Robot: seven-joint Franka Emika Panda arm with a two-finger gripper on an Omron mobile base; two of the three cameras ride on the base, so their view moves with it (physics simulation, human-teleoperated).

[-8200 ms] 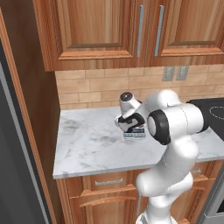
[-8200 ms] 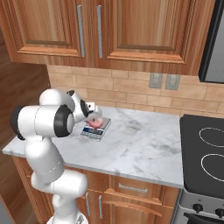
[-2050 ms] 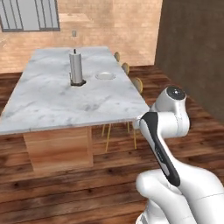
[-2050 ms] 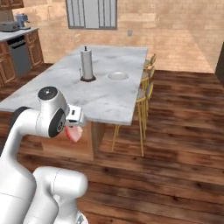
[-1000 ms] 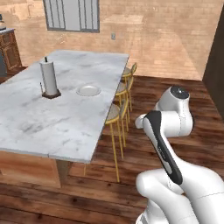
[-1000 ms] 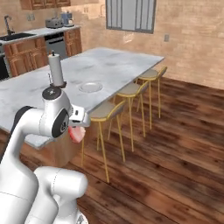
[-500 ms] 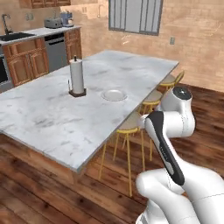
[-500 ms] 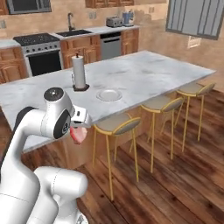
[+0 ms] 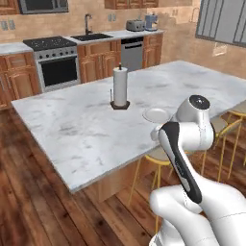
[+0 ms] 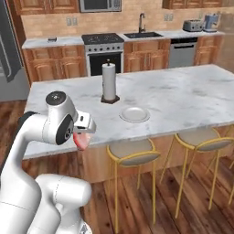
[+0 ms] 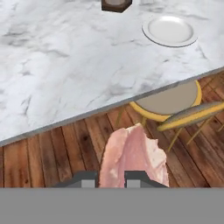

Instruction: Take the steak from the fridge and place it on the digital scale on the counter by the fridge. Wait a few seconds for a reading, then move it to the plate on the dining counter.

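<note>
One steak (image 11: 133, 156) hangs pinched in the gripper (image 11: 110, 178), both dark finger tips pressed against its near edge in the hand view; claw narrow, clamped on the meat. From the right base view the steak (image 10: 81, 140) dangles pinkish-red under the hand, in the air short of the dining counter (image 10: 183, 98) and higher than the marble top, beside its near edge. Wood floor (image 11: 52, 153) lies below it. Plate (image 10: 134, 114) sits on the marble near the stool side, bare, well apart from the steak. Plate (image 9: 156, 115) is partly tucked behind the arm's upper joint in the left base view. Paper towel roll (image 10: 109, 82) stands upright on a dark base just behind the plate. Yellow-legged stools (image 10: 133, 153) are lined under the slab edge; one round seat (image 11: 168, 98) sits right below the plate side. Far wall has a stove (image 10: 103, 52), sink (image 10: 142, 34), dishwasher (image 10: 183, 51). Fridge (image 10: 8, 55) stands at the far left.
</note>
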